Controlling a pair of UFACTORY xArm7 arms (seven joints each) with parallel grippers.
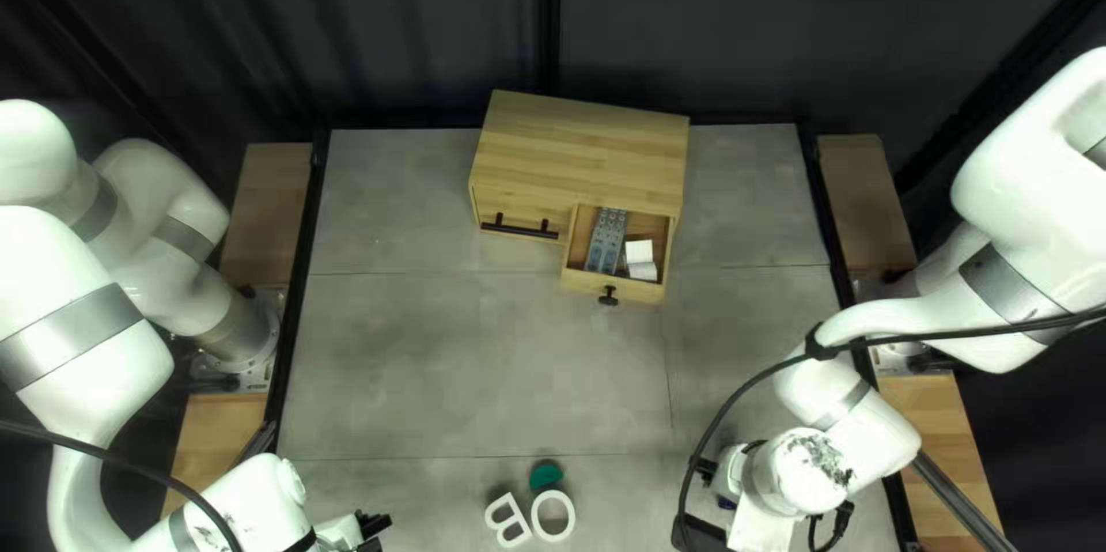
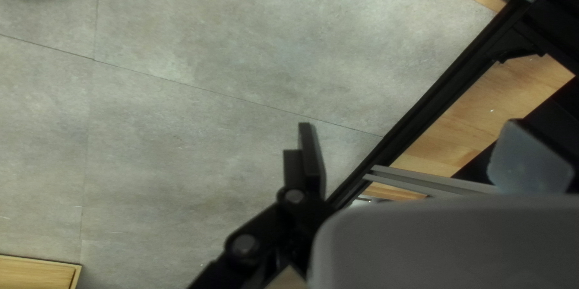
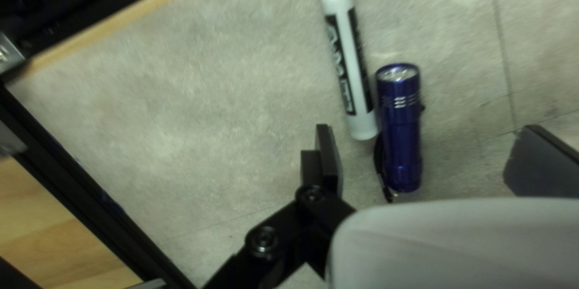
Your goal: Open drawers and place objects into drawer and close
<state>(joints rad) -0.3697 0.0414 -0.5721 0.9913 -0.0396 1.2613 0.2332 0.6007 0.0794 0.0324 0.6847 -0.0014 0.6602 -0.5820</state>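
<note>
At the left of the top left view, the left gripper is waiting with its fingers apart and nothing between them, hovering over bare table. Next, the B is lying beside the O, with a green piece just beyond. Farther up, the cabinet is keeping its left drawer shut, while the right drawer is standing open, holding the remote and some white pieces. At the right, the right gripper is spreading its fingers wide, with the blue torch lying on the table in the span between them, apparently unheld. It is presumably lining up to pick the torch, whose barrel is running across the closing direction (a good angle for flat pads). The marker, though, is lying right beside it, its near end inside the same sweep, so closing there could be trapping both. Aiming for the torch's rear part, past the marker's end, centring over the barrel and lowering before squeezing gently should be giving a clean hold; the strap is needing care too.
</note>
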